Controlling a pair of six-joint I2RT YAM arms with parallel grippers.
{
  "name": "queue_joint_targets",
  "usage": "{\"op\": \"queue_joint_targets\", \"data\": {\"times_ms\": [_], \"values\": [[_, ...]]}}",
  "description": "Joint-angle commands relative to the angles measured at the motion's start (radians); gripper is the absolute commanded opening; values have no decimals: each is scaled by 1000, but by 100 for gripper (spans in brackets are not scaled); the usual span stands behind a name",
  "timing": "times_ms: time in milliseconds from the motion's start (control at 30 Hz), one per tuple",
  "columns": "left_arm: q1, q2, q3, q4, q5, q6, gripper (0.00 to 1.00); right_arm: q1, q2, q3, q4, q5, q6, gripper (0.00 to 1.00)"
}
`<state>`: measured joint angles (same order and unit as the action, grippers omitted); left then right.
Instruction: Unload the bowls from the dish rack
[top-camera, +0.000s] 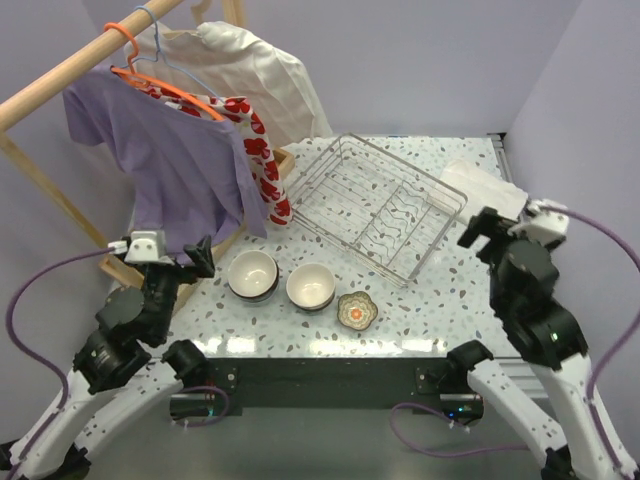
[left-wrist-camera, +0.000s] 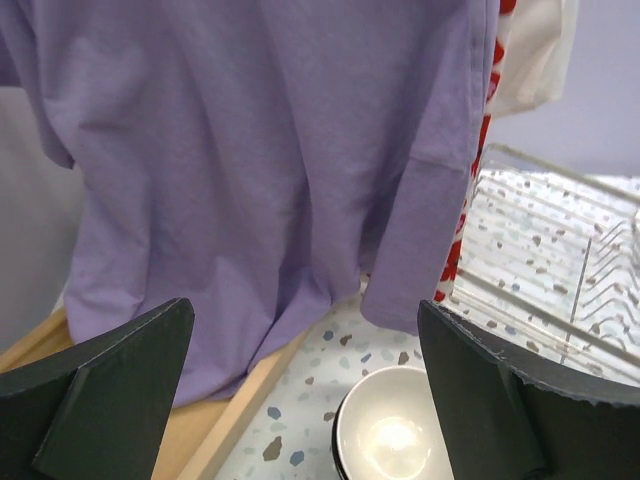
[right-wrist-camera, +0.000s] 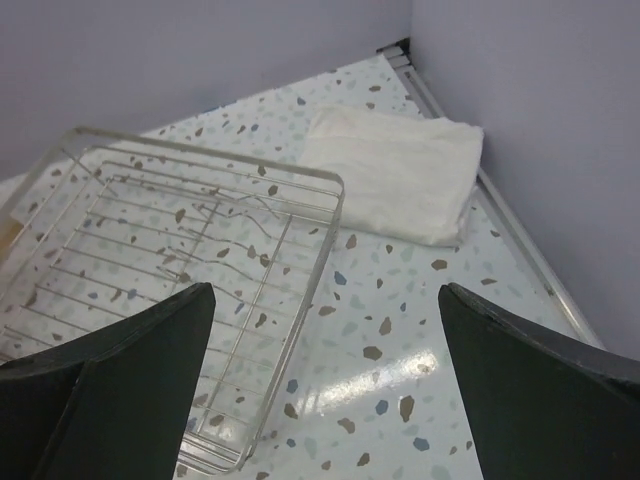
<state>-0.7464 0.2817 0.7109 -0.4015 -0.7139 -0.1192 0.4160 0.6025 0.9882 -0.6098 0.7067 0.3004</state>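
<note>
High above the tabletop (top-camera: 440, 310) at near left, our left fingers (left-wrist-camera: 110, 400) stand apart, the stacked bowls (top-camera: 252, 275) at their three o'clock. The dish rack (top-camera: 385, 222), lying ten to four, shows no bowl. Our right fingers (right-wrist-camera: 110, 380), apart too, sit farther off.

A staged lab booth: plain lilac walls (top-camera: 430, 60) enclose a terrazzo table (top-camera: 450, 310) and clothes rail (top-camera: 60, 77).
</note>
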Motion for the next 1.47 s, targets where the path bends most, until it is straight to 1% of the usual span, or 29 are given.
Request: {"op": "queue_joint_targets", "data": {"times_ms": [0, 33, 100, 267, 533, 700, 833, 867, 1067, 1433], "values": [[5, -79, 68, -36, -45, 35, 100, -2, -170, -120, 45, 73, -38, 99], [4, -102, 74, -31, -58, 36, 100, -3, -222, -134, 51, 74, -58, 99], [4, -122, 78, -28, -79, 38, 100, -3, -260, -169, 68, 96, -69, 99], [4, -168, 53, -11, -82, 39, 100, -3, -323, -210, 97, 112, -96, 99], [4, -228, 27, 15, -136, 38, 100, -3, -326, -226, 111, 126, -99, 99], [4, -277, -8, 29, -148, 30, 100, -5, -343, -255, 140, 126, -93, 99], [4, -277, -22, 49, -160, 32, 100, -3, -334, -253, 136, 128, -86, 99], [4, -301, -22, 55, -162, 36, 100, -3, -336, -252, 136, 131, -87, 98], [4, -294, -34, 79, -165, 49, 100, -3, -366, -260, 134, 134, -89, 98], [4, -300, -42, 87, -156, 53, 100, -2, -362, -261, 134, 125, -81, 99]]}}
